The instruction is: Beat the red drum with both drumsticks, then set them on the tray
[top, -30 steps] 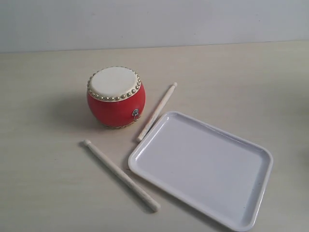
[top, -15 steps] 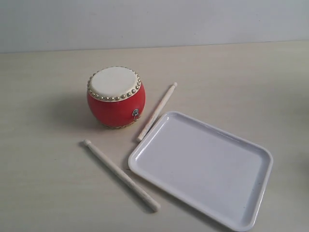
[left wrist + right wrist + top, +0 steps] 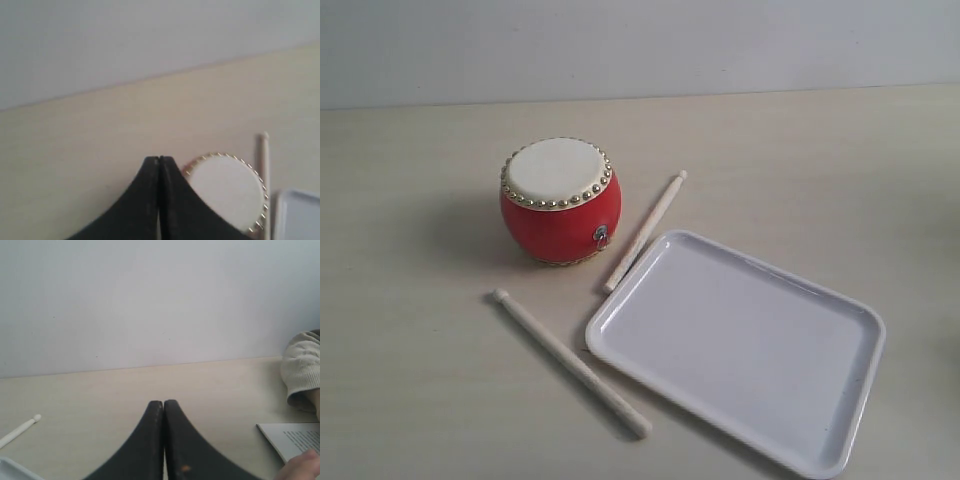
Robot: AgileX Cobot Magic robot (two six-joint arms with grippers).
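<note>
Drum [image 3: 560,202], red with a cream head, stands upright on the table [image 3: 820,150]. One drumstick [image 3: 645,231] lies just beside the drum, between it and the tray [image 3: 740,345]. The other drumstick [image 3: 570,362] lies near the drum on its camera-facing side, thick end near the tray's edge. My left claw [image 3: 159,161] is pinched fully closed, gripping nothing, the drum showing past its tips. My right claw [image 3: 163,404], over the table, is closed and empty too.
</note>
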